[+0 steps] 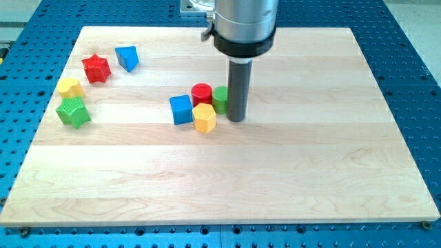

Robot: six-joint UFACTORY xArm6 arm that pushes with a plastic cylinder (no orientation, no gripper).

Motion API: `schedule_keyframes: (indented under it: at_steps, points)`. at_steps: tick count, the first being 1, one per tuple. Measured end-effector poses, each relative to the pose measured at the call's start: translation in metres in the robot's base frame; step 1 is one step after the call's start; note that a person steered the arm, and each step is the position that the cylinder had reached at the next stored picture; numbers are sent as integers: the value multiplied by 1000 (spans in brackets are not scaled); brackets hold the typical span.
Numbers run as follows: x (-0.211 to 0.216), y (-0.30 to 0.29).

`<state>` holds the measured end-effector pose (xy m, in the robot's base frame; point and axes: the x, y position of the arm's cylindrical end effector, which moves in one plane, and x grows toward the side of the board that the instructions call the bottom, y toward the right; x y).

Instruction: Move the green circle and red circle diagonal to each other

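Jaws missing: only my tip (236, 119), touching small green circle (220, 98) from the view's right. Red circle (202, 93) touching its left. Round, no long axis. One of each, mid wooden surface (310, 165).

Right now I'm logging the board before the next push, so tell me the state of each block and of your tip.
red circle: flat, touching the green circle.
green circle: partly hidden behind the rod.
my tip: down, against the green circle's right.
blue cube: beside the red circle.
yellow hexagon: below the red circle.
red star: apart.
blue triangle: apart.
yellow block: touching green star.
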<state>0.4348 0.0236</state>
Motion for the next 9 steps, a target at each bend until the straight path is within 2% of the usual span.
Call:
schedule_keyframes:
  at_steps: [1,2,3,4,5,6,7,9]
  points:
    - [-26,-4]
    - [-34,-43]
    - [-39,-39]
    - [-55,-9]
    - [-79,-42]
    - [-86,-79]
    - [-68,-98]
    - [-64,-116]
